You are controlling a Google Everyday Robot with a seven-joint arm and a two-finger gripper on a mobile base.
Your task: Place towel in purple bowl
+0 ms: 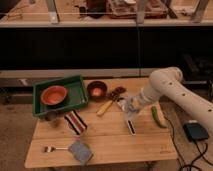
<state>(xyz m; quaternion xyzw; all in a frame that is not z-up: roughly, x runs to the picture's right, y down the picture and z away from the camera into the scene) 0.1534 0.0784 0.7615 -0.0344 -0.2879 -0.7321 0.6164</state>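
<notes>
The towel (pixel 75 122) is a striped cloth, dark red, white and black, lying on the wooden table (pixel 150 145) just in front of the green tray. The dark purple-brown bowl (pixel 96 90) stands at the back middle of the table with something orange inside. My gripper (pixel 131 105) is at the end of the white arm (pixel 167 85), well above the table right of centre. It is well right of both the towel and the bowl, and nothing shows in it.
A green tray (pixel 75 85) holds an orange bowl (pixel 54 94) at the back left. A yellow utensil (pixel 105 107), a dark red item (pixel 118 92), a white and black tool (pixel 131 126) and a green cucumber (pixel 157 117) lie near the gripper. A grey sponge (pixel 80 151) and fork (pixel 52 148) lie front left.
</notes>
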